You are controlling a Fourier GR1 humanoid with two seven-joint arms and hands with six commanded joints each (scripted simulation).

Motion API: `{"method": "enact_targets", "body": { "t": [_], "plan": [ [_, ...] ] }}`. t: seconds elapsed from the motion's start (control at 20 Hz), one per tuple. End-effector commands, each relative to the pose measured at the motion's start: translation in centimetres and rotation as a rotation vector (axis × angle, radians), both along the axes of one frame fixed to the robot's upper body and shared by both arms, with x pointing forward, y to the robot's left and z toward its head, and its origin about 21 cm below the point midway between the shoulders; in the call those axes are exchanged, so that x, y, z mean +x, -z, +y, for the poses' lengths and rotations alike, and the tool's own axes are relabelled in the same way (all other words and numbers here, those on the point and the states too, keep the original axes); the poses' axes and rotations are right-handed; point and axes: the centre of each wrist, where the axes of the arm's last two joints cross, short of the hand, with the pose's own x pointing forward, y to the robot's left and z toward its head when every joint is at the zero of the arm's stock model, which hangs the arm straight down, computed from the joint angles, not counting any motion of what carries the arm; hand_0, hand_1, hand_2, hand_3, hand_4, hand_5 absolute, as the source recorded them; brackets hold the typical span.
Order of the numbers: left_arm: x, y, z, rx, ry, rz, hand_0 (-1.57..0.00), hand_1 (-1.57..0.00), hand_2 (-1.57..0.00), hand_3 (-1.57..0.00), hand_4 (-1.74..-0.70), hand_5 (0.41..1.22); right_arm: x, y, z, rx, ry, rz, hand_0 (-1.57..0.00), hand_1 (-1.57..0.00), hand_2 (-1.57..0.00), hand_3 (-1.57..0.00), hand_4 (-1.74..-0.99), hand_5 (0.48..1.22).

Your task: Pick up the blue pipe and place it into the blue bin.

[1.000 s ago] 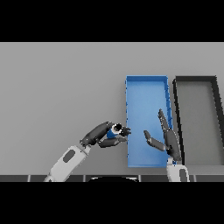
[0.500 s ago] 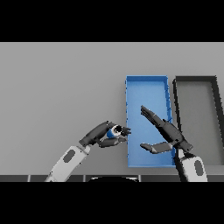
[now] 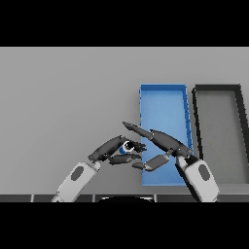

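The blue pipe (image 3: pixel 127 147) is a short blue tube with a pale open end, held just left of the blue bin's near left corner. My left hand (image 3: pixel 113 151) is shut on it, fingers and thumb curled round it. My right hand (image 3: pixel 160 143) is open, with straight fingers stretching leftward over the bin's near part, tips close above the pipe. Whether they touch it I cannot tell. The blue bin (image 3: pixel 163 99) is a long rectangular tray, its far half bare.
A black bin (image 3: pixel 217 95) of similar shape stands right beside the blue one. The grey table (image 3: pixel 63 97) spreads to the left and back.
My right hand has swung leftward across the blue bin and tilted flat, its fingertips now near the pipe. The left hand with the pipe has barely moved.
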Motion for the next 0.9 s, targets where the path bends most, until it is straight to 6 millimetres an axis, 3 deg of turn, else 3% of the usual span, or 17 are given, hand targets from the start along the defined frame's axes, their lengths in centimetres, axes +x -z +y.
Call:
{"method": "enact_targets", "body": {
  "t": [0.0,0.25,0.35,0.45,0.5,0.55,0.6,0.7,0.85],
  "plan": [
    [0.1,0.1,0.1,-0.007,0.003,-0.001,-1.57,-1.57,-1.57,-1.53,-1.74,1.221,0.0,-0.1,0.6,-0.01,-0.02,0.002,0.0,0.0,0.0,0.0,-1.23,0.532],
    [0.0,0.0,0.3,0.035,-0.002,-0.013,-1.57,-1.57,-1.57,-1.54,-1.74,1.221,1.9,-0.7,3.4,-0.013,-0.075,-0.018,0.0,0.0,0.0,0.0,-1.218,0.508],
    [0.1,0.0,0.4,0.02,0.006,0.015,-1.57,-1.57,-1.57,-1.48,-1.74,1.221,2.4,-0.9,4.6,-0.03,-0.115,-0.011,-0.05,-0.08,-0.1,-0.05,-1.245,0.506],
    [0.5,-0.3,0.4,0.147,0.007,-0.017,-1.18,-1.08,-1.06,-1.03,-1.68,1.221,3.0,-1.3,5.6,-0.043,-0.142,-0.014,-0.35,-0.38,-0.38,-0.3,-1.335,0.507],
    [0.5,-0.4,0.6,0.221,0.023,0.006,-0.99,-0.88,-0.85,-0.82,-1.55,1.221,3.3,-1.5,5.9,-0.062,-0.152,-0.018,-0.53,-0.53,-0.53,-0.44,-1.362,0.508],
    [0.4,-0.5,0.4,0.242,0.015,0.013,-0.82,-0.71,-0.68,-0.66,-1.48,1.221,3.2,-1.4,6.3,-0.055,-0.181,-0.026,-0.72,-0.7,-0.74,-0.63,-1.43,0.522],
    [0.3,-0.3,0.4,0.21,0.007,0.007,-0.78,-0.71,-0.69,-0.58,-1.53,1.221,3.3,-1.3,6.5,-0.034,-0.203,-0.021,-0.89,-0.87,-0.91,-0.77,-1.486,0.55],
    [0.4,-0.4,0.4,0.17,-0.023,0.012,-1.06,-1.02,-0.97,-0.94,-1.61,1.221,3.2,-1.2,6.9,0.015,-0.261,0.018,-1.13,-1.12,-1.14,-0.96,-1.562,0.666],
    [-0.2,-0.1,0.4,0.076,-0.015,0.045,-1.31,-1.29,-1.19,-1.25,-1.67,1.221,3.2,-0.9,7.0,0.075,-0.278,0.047,-1.35,-1.34,-1.35,-1.26,-1.469,0.905]
  ]
}}
